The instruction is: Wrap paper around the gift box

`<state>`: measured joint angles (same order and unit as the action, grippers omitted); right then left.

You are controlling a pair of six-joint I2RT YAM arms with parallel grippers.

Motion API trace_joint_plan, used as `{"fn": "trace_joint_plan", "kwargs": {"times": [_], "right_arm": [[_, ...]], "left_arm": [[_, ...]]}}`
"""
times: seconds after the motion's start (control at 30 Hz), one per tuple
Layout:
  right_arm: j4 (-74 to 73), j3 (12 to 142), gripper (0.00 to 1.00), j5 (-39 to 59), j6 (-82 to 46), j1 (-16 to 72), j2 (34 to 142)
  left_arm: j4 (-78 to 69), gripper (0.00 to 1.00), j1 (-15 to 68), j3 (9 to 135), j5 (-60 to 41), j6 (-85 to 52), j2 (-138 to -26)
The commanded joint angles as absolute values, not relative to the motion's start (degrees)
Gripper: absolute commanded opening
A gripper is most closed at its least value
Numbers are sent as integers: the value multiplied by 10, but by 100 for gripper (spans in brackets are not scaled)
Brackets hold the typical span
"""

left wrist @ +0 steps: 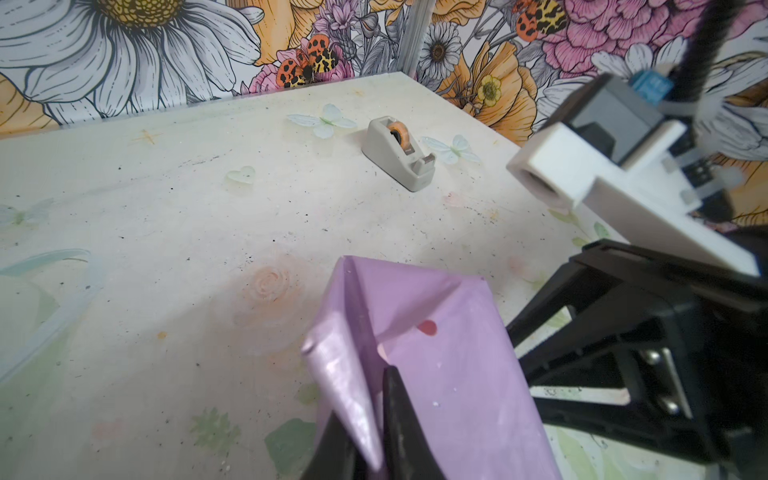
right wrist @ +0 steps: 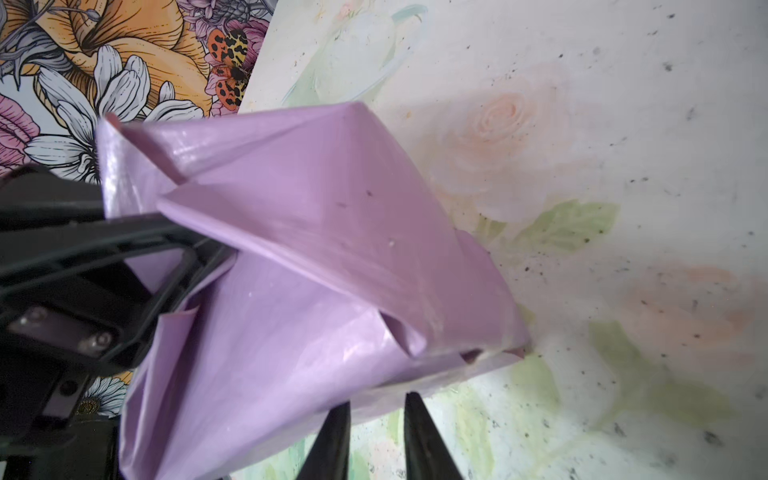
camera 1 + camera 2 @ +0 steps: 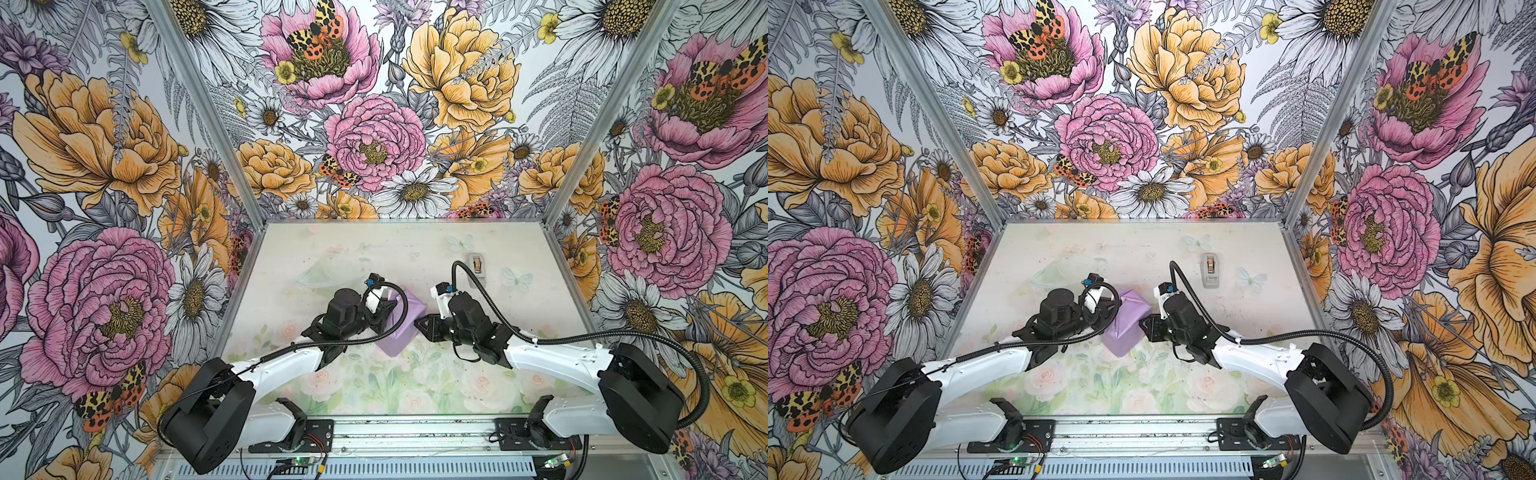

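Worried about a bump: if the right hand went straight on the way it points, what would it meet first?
Most likely the paper, its folded edge just ahead of the right hand; how near is hard to judge.

1 paper (image 3: 409, 309), 1 gift box (image 3: 395, 336), 1 tape disp. (image 3: 478, 269), 2 arms (image 3: 282, 365) (image 3: 552, 361).

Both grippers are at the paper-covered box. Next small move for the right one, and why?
Probably close the right gripper on the paper edge lying at its fingertips. Its jaws stand slightly apart with nothing between them, while the left gripper pinches a raised fold on the other side; the flap there looks loose.
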<state>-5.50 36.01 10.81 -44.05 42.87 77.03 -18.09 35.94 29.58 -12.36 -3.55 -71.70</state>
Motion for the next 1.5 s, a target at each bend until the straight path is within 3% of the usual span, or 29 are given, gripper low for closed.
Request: {"fn": "trace_joint_plan", "kwargs": {"times": [0.0,0.13,0.27,0.4,0.83,1.1,1.47], "right_arm": [[-78,385,24,113,-428,422,778],[-68,391,24,120,-423,417,771],[-7,401,33,101,-395,417,703],[30,432,33,77,-352,407,656],[21,573,19,137,-290,396,852],[20,538,14,168,-305,397,861],[24,510,12,178,-299,400,874]], "left_arm": [[-145,16,371,304,-100,-4,-713],[-132,12,373,307,-78,-3,-715],[-120,10,374,309,-68,2,-715],[-117,10,374,311,-70,3,-711],[-140,12,374,305,-70,-19,-708],[-185,27,360,292,-82,-63,-701],[-261,33,343,278,-111,-109,-719]]}}
